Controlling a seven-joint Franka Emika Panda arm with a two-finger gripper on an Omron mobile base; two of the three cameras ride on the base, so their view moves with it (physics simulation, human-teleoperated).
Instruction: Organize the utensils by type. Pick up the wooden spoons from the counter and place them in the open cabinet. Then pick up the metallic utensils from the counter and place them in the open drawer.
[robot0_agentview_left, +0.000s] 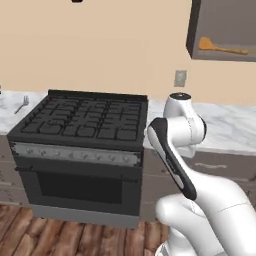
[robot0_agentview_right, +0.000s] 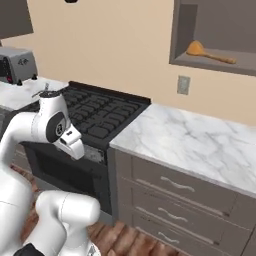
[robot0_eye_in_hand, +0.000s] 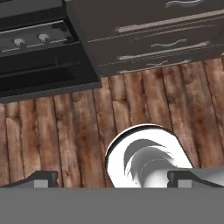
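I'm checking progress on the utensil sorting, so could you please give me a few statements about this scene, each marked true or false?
1. A wooden spoon lies in the open cabinet. True.
2. A fork rests on the counter left of the stove. True.
3. The gripper is shut on a spoon. False: its fingers stand wide apart with nothing between them.
4. The hand view looks down at a wooden floor. True.
5. The marble counter to the right of the stove is crowded with utensils. False: no utensil is visible on it.
6. The toaster sits inside the cabinet. False: it stands on the counter left of the stove.
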